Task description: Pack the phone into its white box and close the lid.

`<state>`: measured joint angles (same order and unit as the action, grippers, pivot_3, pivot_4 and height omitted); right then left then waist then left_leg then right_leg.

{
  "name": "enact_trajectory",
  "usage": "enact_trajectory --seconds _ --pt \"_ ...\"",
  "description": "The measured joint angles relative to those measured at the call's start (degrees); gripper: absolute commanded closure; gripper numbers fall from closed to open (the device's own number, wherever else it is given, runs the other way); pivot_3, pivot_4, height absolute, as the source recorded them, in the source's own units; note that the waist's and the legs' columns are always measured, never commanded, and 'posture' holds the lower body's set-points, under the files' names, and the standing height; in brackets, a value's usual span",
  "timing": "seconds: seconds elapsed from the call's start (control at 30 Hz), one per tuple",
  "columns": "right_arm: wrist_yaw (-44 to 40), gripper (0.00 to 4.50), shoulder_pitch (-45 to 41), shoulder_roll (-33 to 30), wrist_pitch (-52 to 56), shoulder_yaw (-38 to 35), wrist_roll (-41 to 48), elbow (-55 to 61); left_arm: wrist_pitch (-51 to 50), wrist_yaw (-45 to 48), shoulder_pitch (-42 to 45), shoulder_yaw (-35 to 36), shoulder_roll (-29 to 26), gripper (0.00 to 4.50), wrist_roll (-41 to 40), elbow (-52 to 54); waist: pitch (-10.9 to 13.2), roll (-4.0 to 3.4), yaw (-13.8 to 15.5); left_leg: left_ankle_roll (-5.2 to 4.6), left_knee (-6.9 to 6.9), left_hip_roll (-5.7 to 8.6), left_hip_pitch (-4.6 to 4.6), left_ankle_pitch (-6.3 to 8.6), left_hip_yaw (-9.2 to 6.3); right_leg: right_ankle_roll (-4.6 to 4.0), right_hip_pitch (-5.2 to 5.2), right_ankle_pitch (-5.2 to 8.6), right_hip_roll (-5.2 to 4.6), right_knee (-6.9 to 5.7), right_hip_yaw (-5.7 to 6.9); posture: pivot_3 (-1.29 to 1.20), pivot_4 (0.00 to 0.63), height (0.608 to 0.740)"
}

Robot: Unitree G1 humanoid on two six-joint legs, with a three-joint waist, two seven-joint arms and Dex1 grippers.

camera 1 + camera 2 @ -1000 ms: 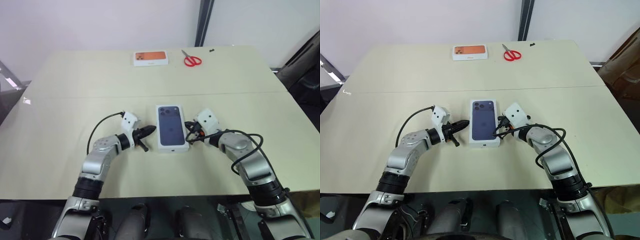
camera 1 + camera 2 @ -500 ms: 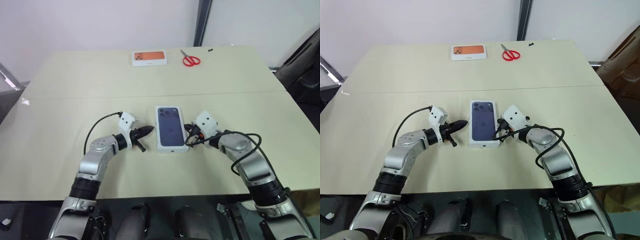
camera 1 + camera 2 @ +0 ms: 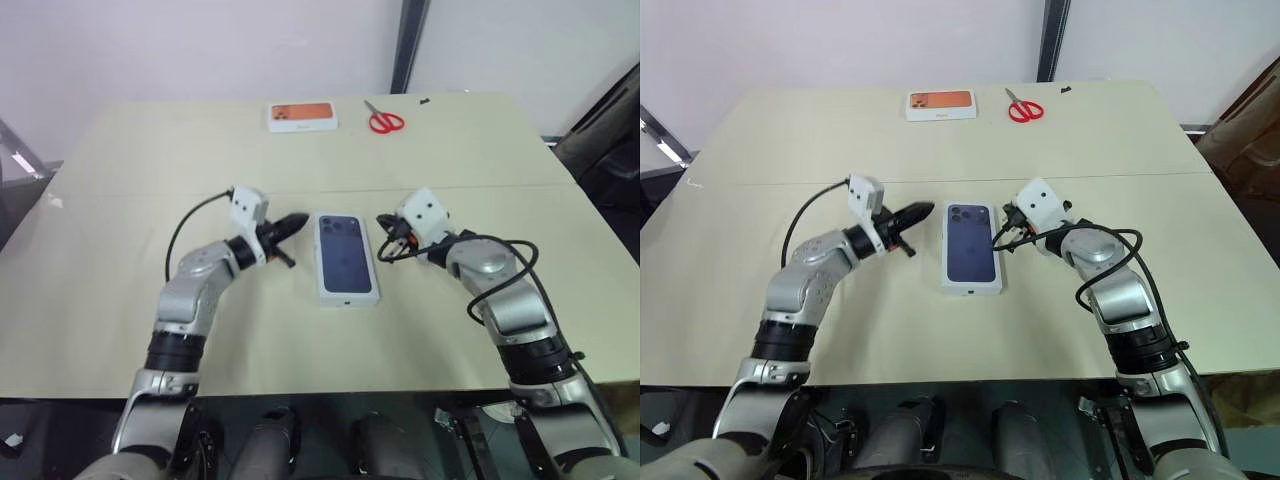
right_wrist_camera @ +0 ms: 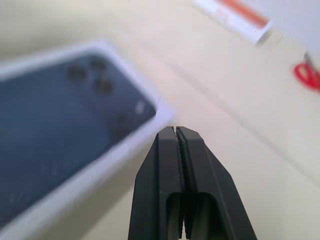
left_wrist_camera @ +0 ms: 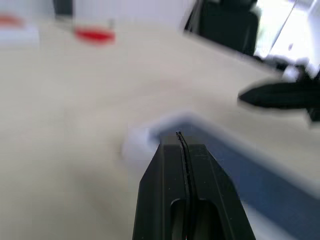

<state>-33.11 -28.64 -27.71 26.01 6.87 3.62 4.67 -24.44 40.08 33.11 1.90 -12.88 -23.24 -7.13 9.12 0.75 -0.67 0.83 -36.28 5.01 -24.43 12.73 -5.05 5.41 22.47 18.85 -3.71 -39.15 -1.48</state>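
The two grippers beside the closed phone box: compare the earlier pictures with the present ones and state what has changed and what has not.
Both grippers have drawn away from the lid: the left gripper and the right gripper rose and moved toward the table's far side, off the box's long edges. Both are shut and hold nothing. The closed box, the orange-print box and the scissors stayed where they were.

We are looking down on a pale beige table — the lid, dark-blue phone picture up, is lying flat near its middle. Well beyond the lid, an orange-printed white box and red scissors are lying side by side — apart.
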Motion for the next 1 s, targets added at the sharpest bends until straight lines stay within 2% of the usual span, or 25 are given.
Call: enact_trajectory --seconds 0.1,0.17,0.3,0.5,0.53,0.6,0.63,0.7,0.73,0.83,1.0 --pt "-1.7 4.42 0.6 0.2 0.0 1.5 0.0 0.3 0.4 -0.2 0.7 -1.9 0.8 4.5 1.0 -1.2 0.0 0.0 -0.3 0.02 0.03 -0.01 0.02 -0.01 0.01 0.0 0.02 0.0 0.03 -0.01 -0.02 0.0 0.15 0.734" --pt "-3.0 4.42 2.0 0.3 0.0 3.3 -0.1 0.9 1.9 -0.2 0.2 -5.3 0.2 4.5 4.8 -4.3 0.0 0.0 -0.3 0.03 0.05 -0.02 0.03 -0.02 0.02 0.0 0.05 0.0 0.05 -0.05 -0.03 0.0 0.15 0.734" --pt "-4.5 4.42 4.4 -1.8 -0.4 7.5 -2.8 3.1 3.2 0.6 -0.9 -10.5 -2.6 4.5 10.1 -7.6 -0.1 0.03 -0.2 0.03 0.03 -0.01 0.05 -0.02 0.0 0.0 0.02 0.0 0.04 -0.06 -0.03 0.0 0.15 0.734" --pt "-5.0 4.42 5.9 -2.4 0.6 8.3 -4.5 3.9 2.6 1.1 -1.5 -10.4 -3.5 4.5 10.8 -7.4 -0.3 0.17 0.0 -0.24 0.06 -0.01 0.49 0.15 -0.04 0.0 -0.47 0.0 0.03 0.03 -0.02 0.0 0.15 0.734" --pt "-5.1 4.19 5.7 -2.0 1.5 7.9 -3.8 3.9 2.3 1.2 -1.5 -10.1 -3.4 4.5 10.4 -7.5 -0.3 0.16 0.0 -0.24 0.07 -0.01 0.49 0.15 -0.04 0.0 -0.47 0.0 0.03 0.03 -0.03 0.0 0.15 0.734" --pt "-5.5 3.55 5.4 0.0 4.6 5.6 -1.2 3.7 1.8 1.8 -1.5 -9.4 -3.2 3.94 9.6 -7.8 -0.3 0.16 0.0 -0.24 0.06 -0.01 0.49 0.15 -0.04 0.0 -0.47 0.0 0.03 0.03 -0.03 0.0 0.15 0.734" --pt "-5.5 3.06 5.2 0.4 5.6 4.9 -0.3 3.4 1.5 2.3 -1.5 -9.4 -3.1 3.62 9.0 -7.7 -0.3 0.16 0.0 -0.24 0.06 -0.01 0.49 0.15 -0.04 0.0 -0.47 0.0 0.02 0.03 -0.03 0.0 0.15 0.734" --pt "-5.6 2.11 4.5 0.4 6.0 4.1 0.3 2.9 1.3 3.5 -1.7 -9.0 -3.1 2.74 8.1 -7.1 -0.3 0.17 0.0 -0.24 0.06 -0.01 0.47 0.15 -0.04 0.0 -0.44 0.0 0.02 0.03 -0.03 0.0 0.15 0.734" --pt "-5.6 1.49 4.5 0.4 6.1 3.5 0.7 2.8 0.7 3.8 -1.9 -8.8 -3.5 2.15 7.4 -6.4 -0.3 0.17 0.0 -0.24 0.07 -0.01 0.41 0.15 -0.04 0.0 -0.37 0.0 0.02 0.02 -0.04 0.0 0.15 0.734" --pt "-5.9 0.01 4.5 -0.5 5.7 0.7 2.5 2.9 -1.1 5.6 -3.3 -5.7 -7.7 0.62 5.1 -1.9 -0.2 0.16 -0.3 0.04 0.08 -0.02 0.04 -0.01 -0.03 -0.01 0.09 0.0 0.03 -0.06 -0.06 0.0 0.15 0.734" --pt "-8.3 0.01 6.2 -3.2 5.5 -3.9 6.1 5.5 -3.0 10.6 -6.1 0.6 -16.0 0.62 0.3 3.0 -0.2 0.14 -0.2 0.02 0.13 -0.04 0.06 -0.01 -0.03 -0.01 0.04 0.0 0.02 0.01 -0.05 0.0 0.15 0.734"
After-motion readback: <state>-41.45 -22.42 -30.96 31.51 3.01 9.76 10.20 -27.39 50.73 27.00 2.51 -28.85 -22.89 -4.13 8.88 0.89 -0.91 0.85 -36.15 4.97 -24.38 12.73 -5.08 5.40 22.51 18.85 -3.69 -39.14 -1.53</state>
